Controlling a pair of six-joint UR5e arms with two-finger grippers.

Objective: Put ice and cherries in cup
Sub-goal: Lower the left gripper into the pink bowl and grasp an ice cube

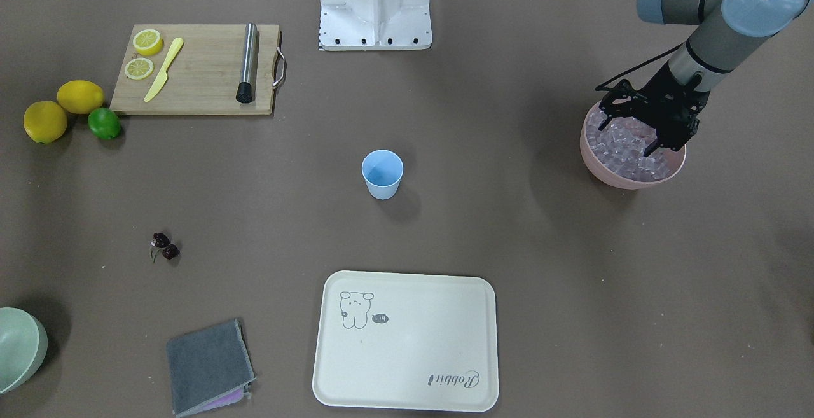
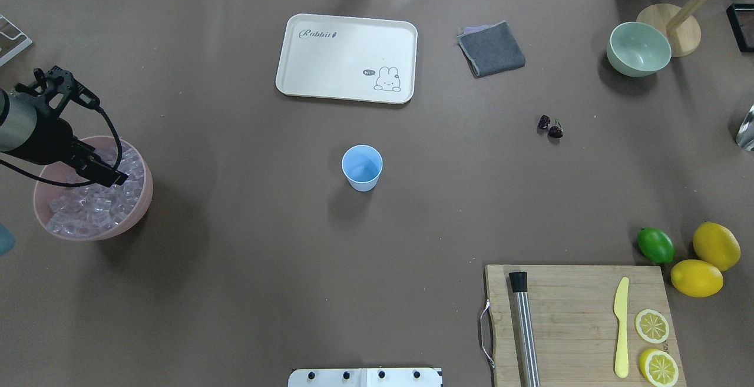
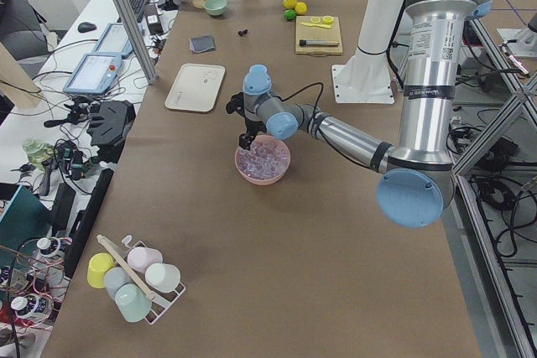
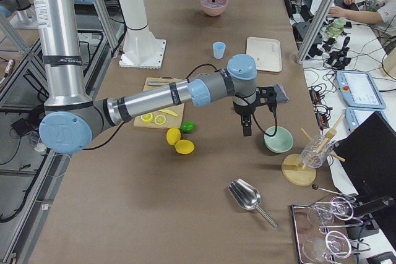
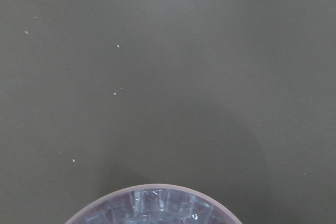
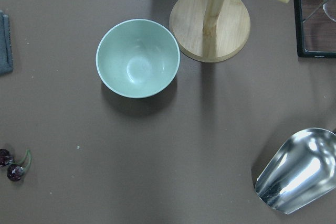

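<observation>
— The left gripper is above the pink bowl, still short of the ice. Is it open?
— Yes.
— And the right gripper?
— It hangs near the pale green bowl. It is open too.
— Where's the blue cup?
— Standing mid-table. Seen facing the robot, the pink bowl is at its 3 o'clock. The cherries lie at its 8 o'clock.
</observation>
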